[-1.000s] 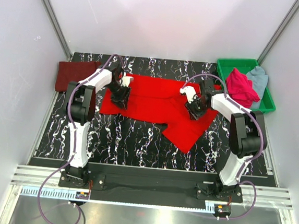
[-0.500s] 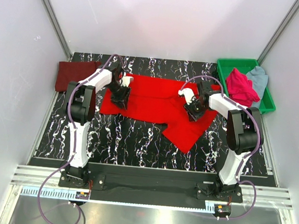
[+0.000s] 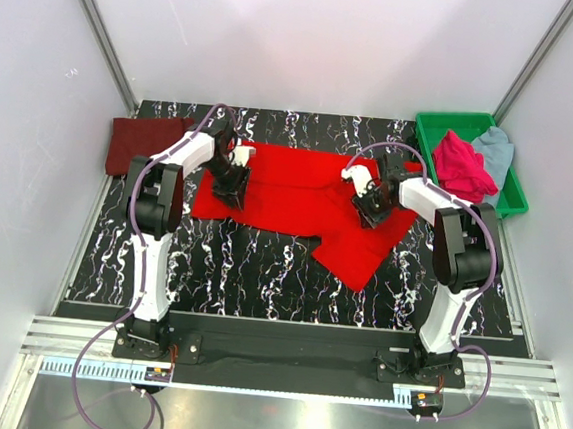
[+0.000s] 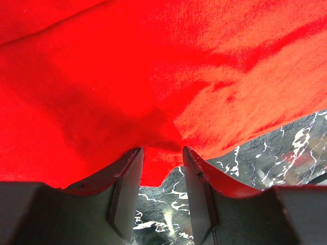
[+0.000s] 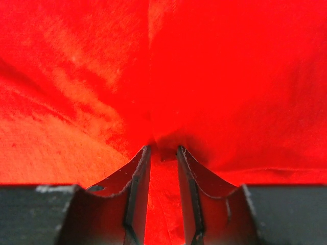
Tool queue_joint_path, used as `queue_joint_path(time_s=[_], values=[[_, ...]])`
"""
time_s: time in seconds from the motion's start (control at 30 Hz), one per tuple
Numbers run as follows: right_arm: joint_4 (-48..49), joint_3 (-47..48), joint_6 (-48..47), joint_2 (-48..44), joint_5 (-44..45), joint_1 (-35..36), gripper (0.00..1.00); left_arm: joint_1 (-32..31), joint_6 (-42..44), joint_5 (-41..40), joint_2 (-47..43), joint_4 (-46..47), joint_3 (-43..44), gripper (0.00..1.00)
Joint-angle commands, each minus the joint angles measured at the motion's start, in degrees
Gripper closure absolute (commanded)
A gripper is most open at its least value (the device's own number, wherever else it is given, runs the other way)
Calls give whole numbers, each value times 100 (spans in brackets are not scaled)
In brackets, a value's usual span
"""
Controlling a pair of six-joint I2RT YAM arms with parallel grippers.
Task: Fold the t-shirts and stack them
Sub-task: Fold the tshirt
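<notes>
I have my left gripper and right gripper each nipped onto a pinch of the bright red t-shirt, spread mid-worktop, presumably to lift both sides for folding.

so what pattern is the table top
The table top is black with white marble-like veins, clearest in the top external view.

the red shirt fills most of the view. the left gripper pinches a pucker of its edge between the fingertips (both fingers are uncovered, on top of the cloth). the black marbled table shows at lower right.
</notes>
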Motion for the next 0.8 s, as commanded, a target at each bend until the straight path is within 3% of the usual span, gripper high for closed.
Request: queue_joint_path(time_s=[0.0, 0.17, 0.33, 0.77], values=[[222, 224, 46, 162, 195, 70, 66, -51, 2, -27, -2, 189, -80, 57], [204, 242, 46, 136, 178, 70, 79, -51, 20, -44, -11, 189, -116, 57], [81, 190, 107, -92, 274, 70, 65, -51, 20, -35, -28, 189, -116, 57], [450, 75, 195, -409, 327, 70, 66, -77, 20, -18, -11, 207, -107, 57]])
